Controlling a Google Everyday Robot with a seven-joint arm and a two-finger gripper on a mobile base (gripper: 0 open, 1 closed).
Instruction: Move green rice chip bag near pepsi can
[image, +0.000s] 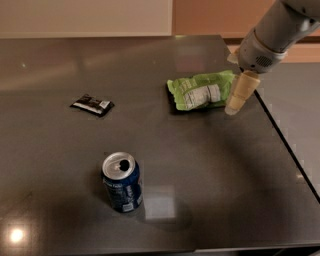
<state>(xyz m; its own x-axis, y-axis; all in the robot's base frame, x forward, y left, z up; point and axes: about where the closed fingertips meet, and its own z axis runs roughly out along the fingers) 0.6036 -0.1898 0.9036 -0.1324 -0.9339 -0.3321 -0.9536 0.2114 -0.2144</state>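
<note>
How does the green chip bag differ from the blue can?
The crinkly light-green chip bag lies flat; the dark-blue soda can stands upright. The bag is wider than the can. The claw hangs beside the bag, far from the can. Both rest on the dark table.
</note>
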